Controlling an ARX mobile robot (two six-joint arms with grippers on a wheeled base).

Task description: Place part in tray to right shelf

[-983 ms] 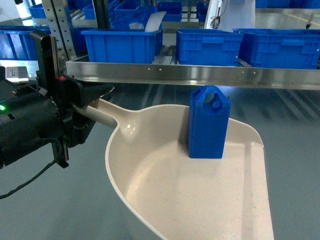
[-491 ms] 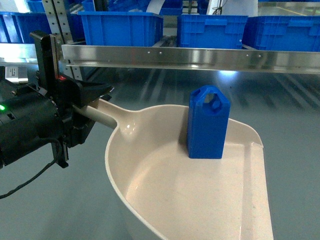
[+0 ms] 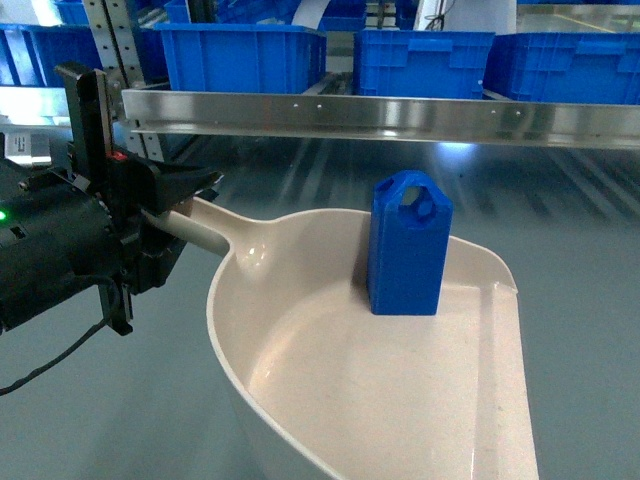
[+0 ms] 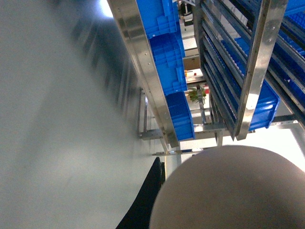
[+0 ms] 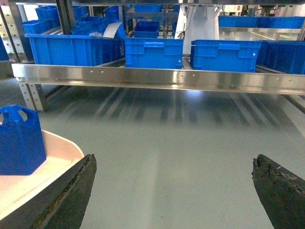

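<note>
1. Blue part [image 3: 408, 245] stands upright inside the tray [image 3: 330, 390], toward the far side of the pan, just short of the flat front lip on the right; peaked top with cut-out holes faces up
2. Right wrist view shows the same part [image 5: 19, 140] at lower left, sitting on the cream tray [image 5: 28, 183] surface
3. Tray is held off the floor, pan roughly level, handle running up-left into the left gripper [image 3: 165, 215]
4. Left jaws are clenched on the tray handle; black arm body with a green LED sits at far left of the head view
5. Left wrist view shows the rounded cream tray [image 4: 233, 191] back at lower right, view rotated, rack and crates running diagonally behind it
6. Right gripper [image 5: 174, 191] is away from everything: jaws released, two dark fingers [image 5: 71, 193] spread wide at the bottom corners of its own view, nothing between them but floor. Left finger sits just beside the tray rim; can't tell if it touches
7. Right gripper does not show in the head view
8. Steel front rail [image 3: 380, 117] of the shelf runs across the frame beyond and above the tray, apart from it
9. Big blue crates [image 3: 425, 62] sit in a row on the shelf behind the rail
10. Grey floor [image 3: 580, 250] under the tray and rack, with blurred streaks of reflection
</note>
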